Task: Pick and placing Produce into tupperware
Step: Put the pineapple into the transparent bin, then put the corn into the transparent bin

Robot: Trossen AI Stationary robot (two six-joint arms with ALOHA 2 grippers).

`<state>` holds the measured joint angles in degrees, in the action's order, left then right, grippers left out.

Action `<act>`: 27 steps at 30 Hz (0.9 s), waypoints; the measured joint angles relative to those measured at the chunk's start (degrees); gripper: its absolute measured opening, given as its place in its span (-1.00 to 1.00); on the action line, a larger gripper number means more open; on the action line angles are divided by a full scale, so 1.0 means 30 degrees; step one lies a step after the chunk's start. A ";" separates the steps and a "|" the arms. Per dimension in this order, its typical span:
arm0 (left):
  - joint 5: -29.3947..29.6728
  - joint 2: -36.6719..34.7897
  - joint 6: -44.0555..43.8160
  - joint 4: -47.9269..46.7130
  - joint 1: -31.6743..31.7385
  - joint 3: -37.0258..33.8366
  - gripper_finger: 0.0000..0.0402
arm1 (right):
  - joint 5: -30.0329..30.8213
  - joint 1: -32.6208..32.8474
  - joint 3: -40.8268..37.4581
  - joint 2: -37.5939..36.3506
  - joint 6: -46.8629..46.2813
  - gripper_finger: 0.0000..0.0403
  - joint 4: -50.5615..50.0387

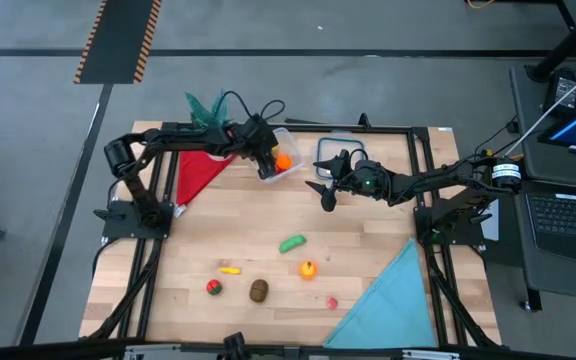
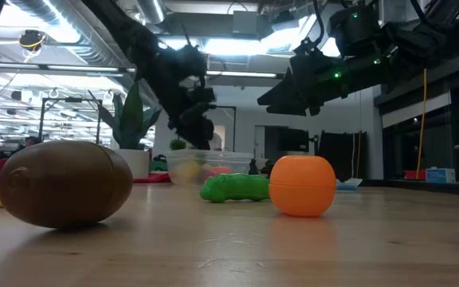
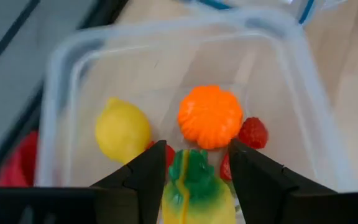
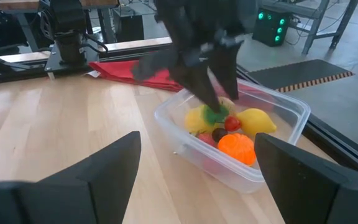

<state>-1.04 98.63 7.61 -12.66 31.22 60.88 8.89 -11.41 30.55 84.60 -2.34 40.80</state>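
Near edge of table (image 1: 368,240): loose produce not yet packed. Brown kiwi-like piece (image 1: 258,290) and small red-green piece (image 1: 213,287) nearest, pink piece (image 1: 331,301) to their right, yellow piece (image 1: 229,269) and orange fruit (image 1: 308,269) just beyond, green pod-like veg (image 1: 292,243) a bit farther, mid-table. Blue cloth (image 1: 393,300) lies at near right corner.

Mid-table right: right gripper (image 1: 328,190) hangs above the wood with its claw spread wide and empty, well apart from all loose pieces, waiting.

Far left-centre: tupperware (image 3: 61,93) stands on the table beside a red cloth (image 1: 200,172). Inside: a yellow lemon (image 3: 122,129), an orange pumpkin-like piece (image 3: 210,116), a small red berry (image 3: 253,132), more red bits partly hidden. Left gripper (image 3: 192,177) sits right over the container, claw partway open, with a yellow piece with green top (image 3: 194,186) between the fingers (image 3: 143,180); cannot tell if the pads grip it or it is already loose.

Far edge: clear lid with blue-grey rim (image 1: 334,152) just right of the container; green plant (image 1: 206,106) at far left corner.

Step, judged: release of one piece into the container. Next move calls for widening the left claw fully, lifting straight up clear of the container wall, then going for a near piece, likely the green pod. Six or so pieces left, so roughly halfway.
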 joint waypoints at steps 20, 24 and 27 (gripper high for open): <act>0.0018 -1.0048 -0.0667 0.4318 -0.4102 -0.5180 -0.42 | -0.0413 0.0288 -0.0003 0.0000 0.1451 0.57 0.1171; 0.0043 -1.2270 -0.1302 0.5860 -0.5659 -0.7431 -0.45 | -0.1569 0.0778 -0.0003 -0.0007 0.1475 0.57 0.1825; 0.0570 -1.3852 -0.1173 0.6967 -0.7066 -0.8994 -0.48 | -0.1577 0.1301 -0.0003 -0.0007 0.2276 0.57 0.1805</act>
<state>0.67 57.08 4.09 8.24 10.03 33.90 4.16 -7.51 30.55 84.58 4.49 46.21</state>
